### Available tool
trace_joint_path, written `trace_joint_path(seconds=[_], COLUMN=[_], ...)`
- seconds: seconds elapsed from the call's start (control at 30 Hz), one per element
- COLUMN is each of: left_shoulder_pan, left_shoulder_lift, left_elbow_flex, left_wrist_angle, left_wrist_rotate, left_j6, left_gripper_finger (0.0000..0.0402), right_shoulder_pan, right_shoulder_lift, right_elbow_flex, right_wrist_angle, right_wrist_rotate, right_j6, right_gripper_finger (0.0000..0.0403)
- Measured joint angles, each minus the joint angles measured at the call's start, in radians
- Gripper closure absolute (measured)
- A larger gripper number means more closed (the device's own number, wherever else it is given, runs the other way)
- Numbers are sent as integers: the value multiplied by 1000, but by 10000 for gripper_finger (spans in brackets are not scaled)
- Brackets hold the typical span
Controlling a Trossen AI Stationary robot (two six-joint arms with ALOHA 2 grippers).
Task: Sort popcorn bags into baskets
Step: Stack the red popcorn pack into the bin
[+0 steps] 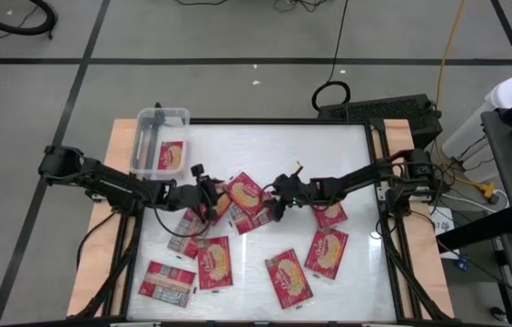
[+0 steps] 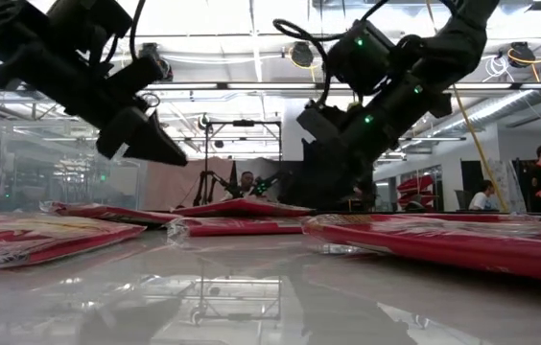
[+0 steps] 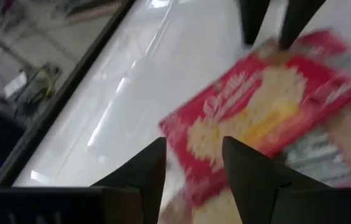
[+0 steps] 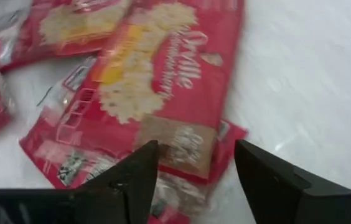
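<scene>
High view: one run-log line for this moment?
left gripper: open, over red popcorn bag | right gripper: open, same bag | clear plastic bin: one bag inside

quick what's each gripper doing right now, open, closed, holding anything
Left gripper: open, empty, over a popcorn bag.
Right gripper: open, empty, over the same central pile.

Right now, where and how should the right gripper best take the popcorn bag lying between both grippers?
Probably from above, at the edge nearest the right gripper. The popcorn bag lies flat on other packets, so that raised edge likely lets one finger slip under.
</scene>
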Motion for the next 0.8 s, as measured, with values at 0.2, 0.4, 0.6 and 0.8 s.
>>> trace_joint_path(seconds=[0.2,0.4,0.6,0.8], left_shoulder_pan=[70,143,156,156], left_shoulder_lift=[4,82,178,228], left_elbow_flex=[0,1,0,0], left_wrist_angle=[58,69,58,77], left_wrist_rotate=[151,251,257,256], left_j6=[48,-8,-9,-27], left_gripper_finger=[241,241,241,241], right_shoulder_pan=[0,0,10,7], right_shoulder_lift=[0,0,0,0], right_elbow_flex=[-73,-114,-115,-115], right_wrist_angle=[170,219,202,201], right_wrist_rotate=[0,1,0,-1], right_j6=[116,185,278,304], right_gripper_finger=[197,197,173,137])
